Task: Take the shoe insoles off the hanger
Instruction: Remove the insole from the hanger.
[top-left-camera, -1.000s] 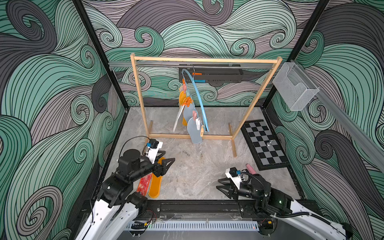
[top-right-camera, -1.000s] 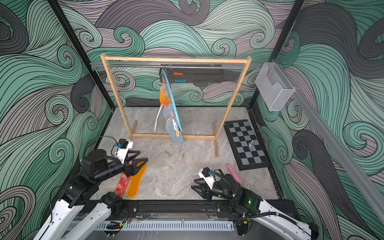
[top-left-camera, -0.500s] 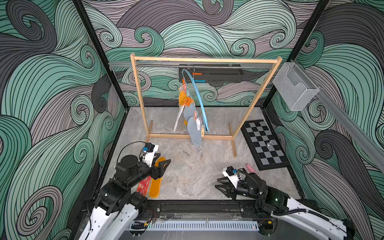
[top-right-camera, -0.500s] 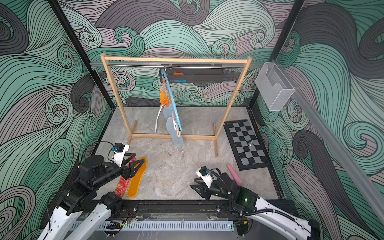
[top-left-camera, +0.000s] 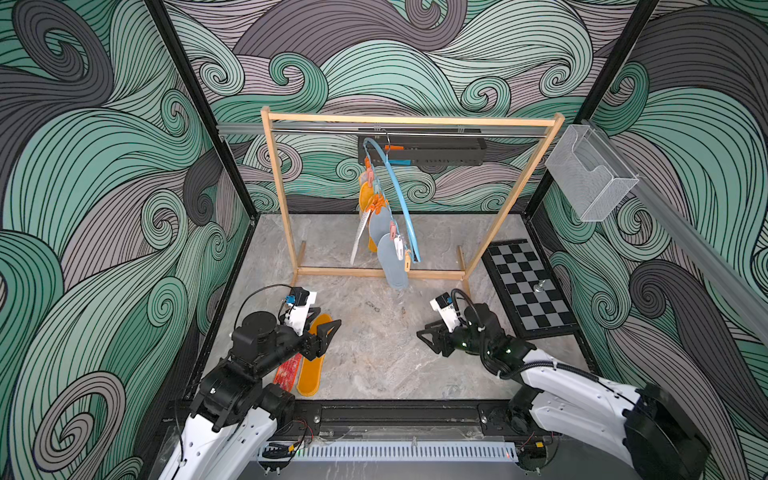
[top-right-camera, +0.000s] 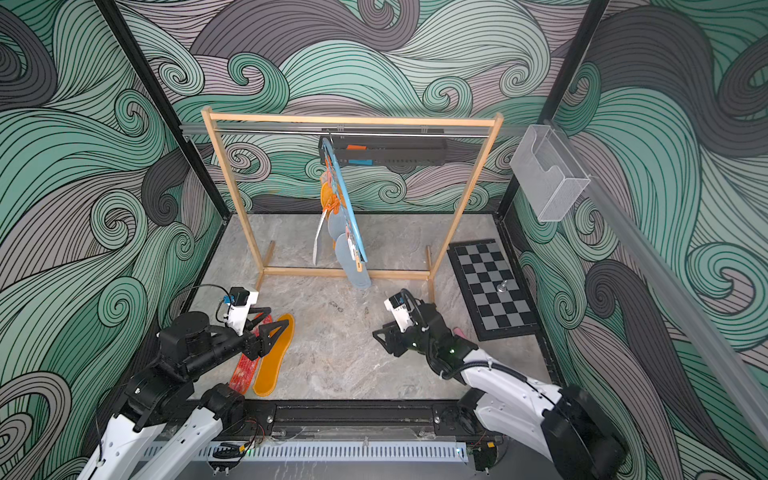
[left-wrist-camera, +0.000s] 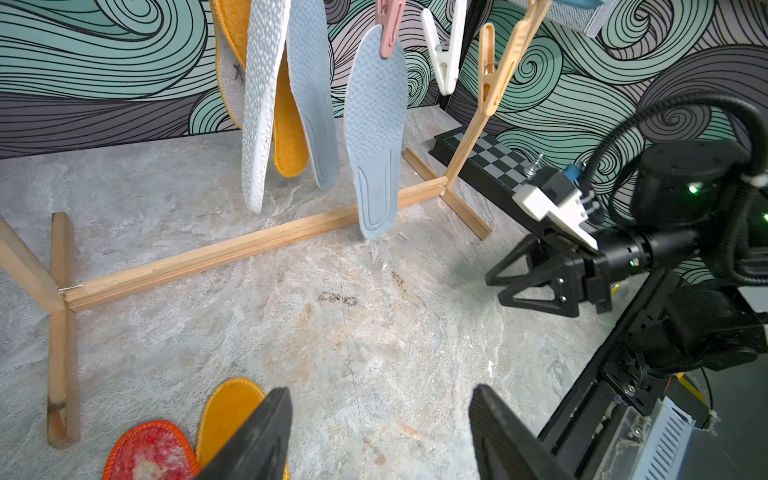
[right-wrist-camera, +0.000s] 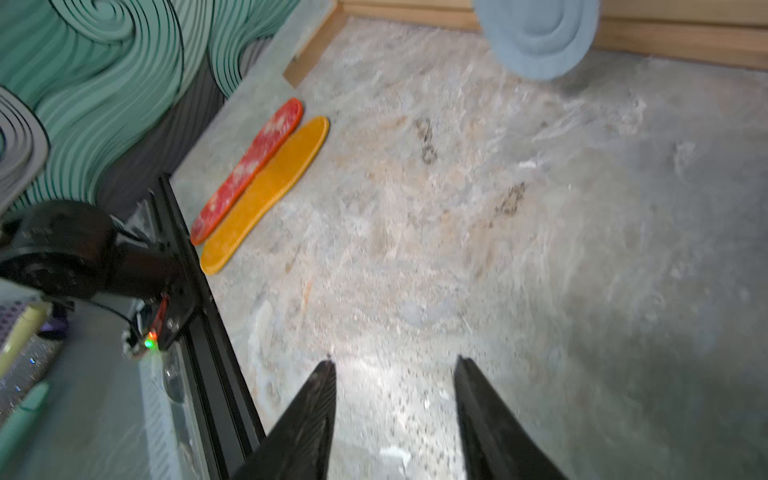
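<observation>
green and grey wave-patterned walls close in a grey marbled desk (top-left-camera: 374, 374). a wooden rack (top-left-camera: 282, 199) stands toward the back, and the blue hanger (top-left-camera: 402, 199) hangs by its hook from the rack's rod, nearly edge-on in both top views. under it, inside the rack's frame, hang a white dotted insole (left-wrist-camera: 259, 104), a hanging orange insole (left-wrist-camera: 289, 137) and two grey-blue insoles, the nearer one (left-wrist-camera: 374, 124) pinched by a pink clip (left-wrist-camera: 388, 29); whether more hang behind them i cannot tell. a white clip (left-wrist-camera: 444, 54) and an orange clip (left-wrist-camera: 494, 70) on the same hanger hold nothing. on the robot's side of the rack's left foot, a red insole (top-left-camera: 286, 370) and a loose orange insole (top-left-camera: 311, 370) lie flat on the desk, side by side and touching. the left jaws stand apart and empty above the end of the loose orange insole nearer the rack. the right jaws stand apart and empty over bare desk, on the robot's side of the rack's right foot. a chessboard (top-left-camera: 528, 286) lies just beside that foot
</observation>
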